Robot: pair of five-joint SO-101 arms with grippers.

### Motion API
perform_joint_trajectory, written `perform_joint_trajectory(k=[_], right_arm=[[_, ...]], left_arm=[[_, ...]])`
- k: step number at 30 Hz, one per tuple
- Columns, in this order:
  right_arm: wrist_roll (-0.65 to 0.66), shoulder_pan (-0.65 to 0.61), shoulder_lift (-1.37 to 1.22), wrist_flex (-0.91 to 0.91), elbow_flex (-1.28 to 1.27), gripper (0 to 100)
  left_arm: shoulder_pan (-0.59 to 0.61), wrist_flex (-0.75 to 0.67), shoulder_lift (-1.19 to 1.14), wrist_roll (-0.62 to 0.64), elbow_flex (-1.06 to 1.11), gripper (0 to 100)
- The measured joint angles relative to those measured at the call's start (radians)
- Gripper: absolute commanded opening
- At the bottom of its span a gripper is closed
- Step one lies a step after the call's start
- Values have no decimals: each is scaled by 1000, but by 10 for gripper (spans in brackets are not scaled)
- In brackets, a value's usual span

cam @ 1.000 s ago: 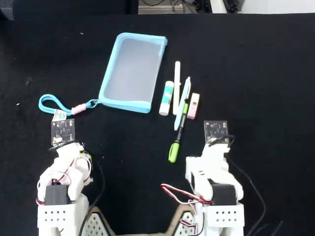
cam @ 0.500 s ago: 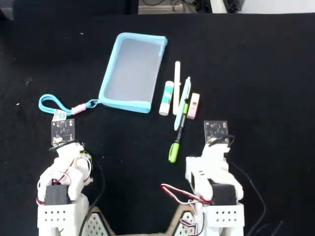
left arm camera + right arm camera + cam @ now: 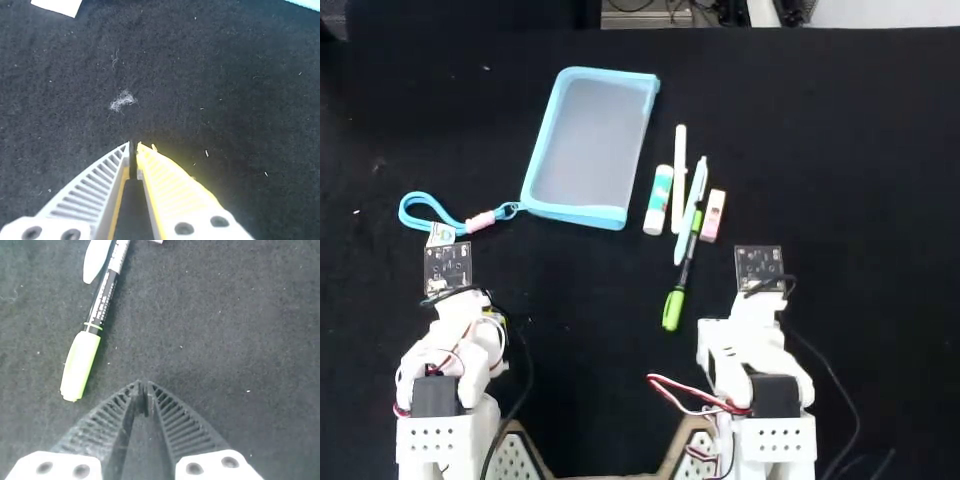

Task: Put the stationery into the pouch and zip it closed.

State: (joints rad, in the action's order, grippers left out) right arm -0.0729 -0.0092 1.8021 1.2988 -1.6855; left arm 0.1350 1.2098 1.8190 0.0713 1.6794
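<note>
A light blue pouch lies flat on the black table, its blue wrist strap trailing toward the left arm. Beside the pouch lie a glue stick, a white pen, a pale blue pen, a small pink eraser and a black marker with a green cap. My left gripper is shut over bare cloth, empty. My right gripper is shut and empty, a short way from the marker's green cap. Both arms sit folded at the near edge.
A white tag lies on the cloth ahead of the left gripper, with a bit of lint closer in. The black cloth stretches wide to the right of the stationery.
</note>
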Motion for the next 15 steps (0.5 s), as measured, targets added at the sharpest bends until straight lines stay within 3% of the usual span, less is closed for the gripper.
perform_joint_trajectory(k=[15], right_arm=[[0,0,0,0,0,15]], left_arm=[[-14,0,0,0,0,36]])
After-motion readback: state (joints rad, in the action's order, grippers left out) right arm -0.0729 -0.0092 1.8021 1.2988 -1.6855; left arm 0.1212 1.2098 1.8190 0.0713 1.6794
